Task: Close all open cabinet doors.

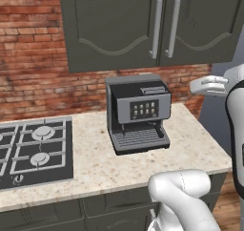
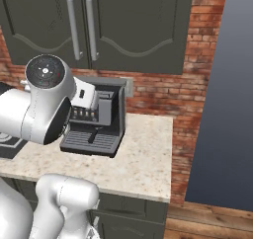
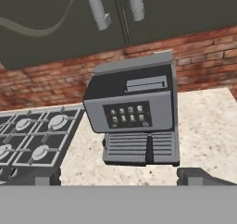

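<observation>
Fingers (image 3: 118, 176) spread wide (holding nothing) above the counter (image 3: 208, 126).

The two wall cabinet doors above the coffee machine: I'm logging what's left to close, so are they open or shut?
Shut. The left door and right door lie flush, edges meeting, handles side by side above the coffee machine.

Even soft light, sharp render, faint shadows
</observation>
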